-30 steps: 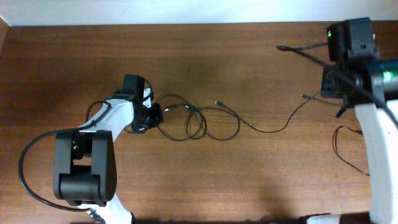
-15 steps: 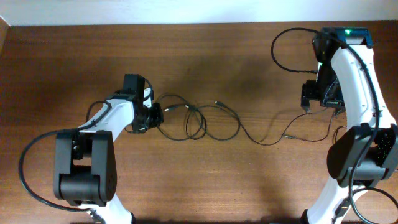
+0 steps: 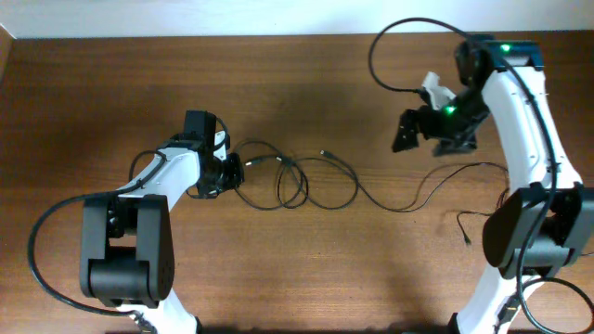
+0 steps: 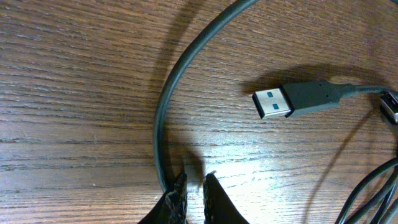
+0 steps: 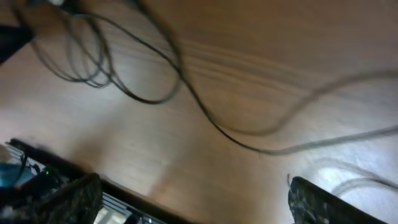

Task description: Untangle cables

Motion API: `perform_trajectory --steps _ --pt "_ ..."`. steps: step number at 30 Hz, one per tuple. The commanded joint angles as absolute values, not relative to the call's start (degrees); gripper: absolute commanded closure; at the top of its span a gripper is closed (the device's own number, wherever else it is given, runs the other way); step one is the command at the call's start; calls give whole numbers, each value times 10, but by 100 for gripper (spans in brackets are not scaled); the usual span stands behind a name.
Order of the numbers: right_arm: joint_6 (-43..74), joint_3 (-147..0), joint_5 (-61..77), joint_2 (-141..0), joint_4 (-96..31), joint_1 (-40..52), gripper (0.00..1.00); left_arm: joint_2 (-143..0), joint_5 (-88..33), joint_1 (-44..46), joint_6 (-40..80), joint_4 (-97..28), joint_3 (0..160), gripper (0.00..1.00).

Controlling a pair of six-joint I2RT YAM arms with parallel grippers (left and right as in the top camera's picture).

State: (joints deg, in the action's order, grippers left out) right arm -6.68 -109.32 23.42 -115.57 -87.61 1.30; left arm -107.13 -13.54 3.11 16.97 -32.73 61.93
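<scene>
R pincer (image 5: 196, 194) edge-cropped; cables (image 5: 149, 101) blurred.

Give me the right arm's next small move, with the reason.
Probably move the open, empty right hand left and down to the looped cords beside the left hand and grip there; those cords still lie looped over one another on the table.

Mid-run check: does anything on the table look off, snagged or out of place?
Nothing looks damaged or spilled. The cables lie looped over one another just right of the left gripper, with one strand trailing off to the right. The right gripper hangs open above the table, holding nothing. The right wrist view is blurred, so it shows little detail.
</scene>
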Motion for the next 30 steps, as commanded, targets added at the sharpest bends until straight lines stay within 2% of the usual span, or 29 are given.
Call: perform_trajectory --steps 1,10,16,22,26,29,30 --pt "-86 -1074 266 -1158 -831 66 12 -1084 -111 30 171 -330 605 88" --pt "-86 -947 245 -1158 -583 204 14 -1084 -111 30 171 -330 605 87" --pt "-86 -860 198 -1158 -394 244 8 -1084 -111 30 171 -330 605 86" --pt "-86 -795 196 -1159 -273 247 16 -1084 -111 30 171 -330 605 85" --pt "-86 -790 196 -1169 -258 247 17 -1084 -111 30 171 -330 605 85" --pt "-86 -790 192 -1185 -257 247 22 -1084 -111 30 171 -330 605 85" --pt "-86 -790 192 -1191 -257 247 33 -1084 -111 30 171 -330 605 85"
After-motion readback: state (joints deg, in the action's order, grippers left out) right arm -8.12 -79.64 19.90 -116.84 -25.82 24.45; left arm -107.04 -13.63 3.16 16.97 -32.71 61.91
